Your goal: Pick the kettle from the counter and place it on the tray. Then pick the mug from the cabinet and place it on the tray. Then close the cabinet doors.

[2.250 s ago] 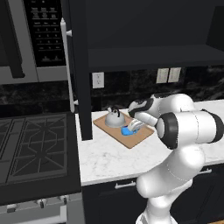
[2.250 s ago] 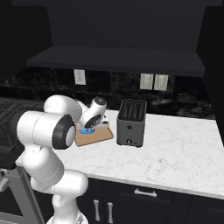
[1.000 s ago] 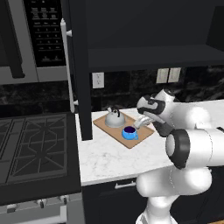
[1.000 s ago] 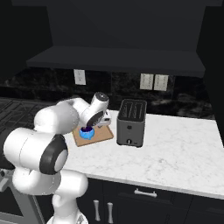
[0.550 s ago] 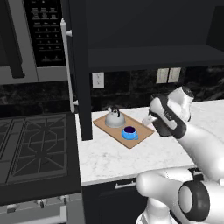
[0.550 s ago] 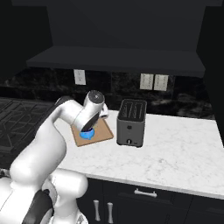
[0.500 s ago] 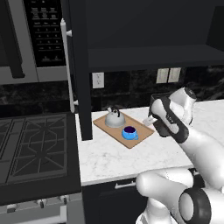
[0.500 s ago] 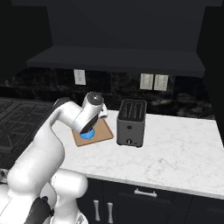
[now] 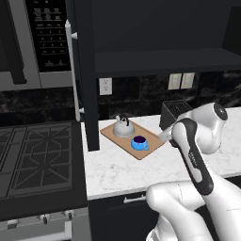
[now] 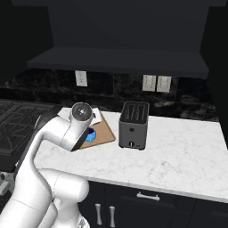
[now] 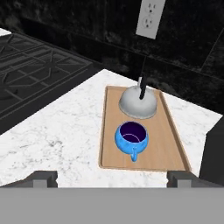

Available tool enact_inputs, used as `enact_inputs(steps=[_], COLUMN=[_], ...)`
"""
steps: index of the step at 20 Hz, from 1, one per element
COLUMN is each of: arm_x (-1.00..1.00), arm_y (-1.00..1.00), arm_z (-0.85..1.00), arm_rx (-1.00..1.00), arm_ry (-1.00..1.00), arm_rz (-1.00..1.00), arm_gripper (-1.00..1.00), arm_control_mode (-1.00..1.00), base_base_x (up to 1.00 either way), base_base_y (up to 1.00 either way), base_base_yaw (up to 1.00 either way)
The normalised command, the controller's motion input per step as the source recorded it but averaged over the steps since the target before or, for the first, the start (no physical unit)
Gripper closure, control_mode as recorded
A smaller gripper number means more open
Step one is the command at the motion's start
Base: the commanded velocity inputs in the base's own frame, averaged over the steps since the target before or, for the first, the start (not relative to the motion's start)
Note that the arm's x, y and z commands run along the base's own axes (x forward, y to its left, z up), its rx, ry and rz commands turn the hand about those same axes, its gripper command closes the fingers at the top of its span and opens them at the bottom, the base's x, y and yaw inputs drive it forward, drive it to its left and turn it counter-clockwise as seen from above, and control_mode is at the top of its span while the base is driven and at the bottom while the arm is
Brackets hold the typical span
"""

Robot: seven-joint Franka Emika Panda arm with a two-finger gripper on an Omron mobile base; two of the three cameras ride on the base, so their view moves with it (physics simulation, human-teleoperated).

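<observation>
The gripper [image 11: 112, 178] hangs empty, fingers spread wide, just short of the tray [image 11: 168, 148]. On that tray sits the blue mug [image 11: 131, 138] (handle toward the hand), the kettle [image 11: 138, 101] right behind it. Beyond, one cabinet door [image 9: 85, 75] stands open.

counter [image 9: 141, 169]: white marble | tray [image 11: 166, 144] flat on it, by the wall | toaster [image 10: 132, 124] just beside the tray

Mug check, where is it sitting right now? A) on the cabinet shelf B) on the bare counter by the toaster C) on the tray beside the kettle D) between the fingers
C: the mug stands upright on the tray, just in front of the kettle.
</observation>
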Motion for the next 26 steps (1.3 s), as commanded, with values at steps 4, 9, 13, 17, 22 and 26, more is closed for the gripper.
enact_inputs(steps=[4, 9, 13, 17, 22, 26], arm_x=[-0.42, -0.45, -0.47, -0.46, -0.46, -0.5], arm_y=[0.0, 0.0, 0.0, 0.0, 0.0, 0.0], arm_z=[0.54, 0.39, 0.32, 0.33, 0.31, 0.34], arm_rx=[0.0, 0.0, 0.0, 0.0, 0.0, 0.0], arm_ry=[0.0, 0.0, 0.0, -0.03, -0.06, -0.12], arm_rz=[0.0, 0.0, 0.0, 0.0, 0.0, 0.01], arm_gripper=[-1.0, -1.0, -1.0, -1.0, -1.0, -1.0], arm_control_mode=[-1.0, -1.0, -1.0, -1.0, -1.0, -1.0], base_base_x=[0.0, 0.0, 0.0, 0.0, 0.0, 0.0], base_base_y=[0.0, 0.0, 0.0, 0.0, 0.0, 0.0], base_base_yaw=[0.0, 0.0, 0.0, 0.0, 0.0, 0.0])
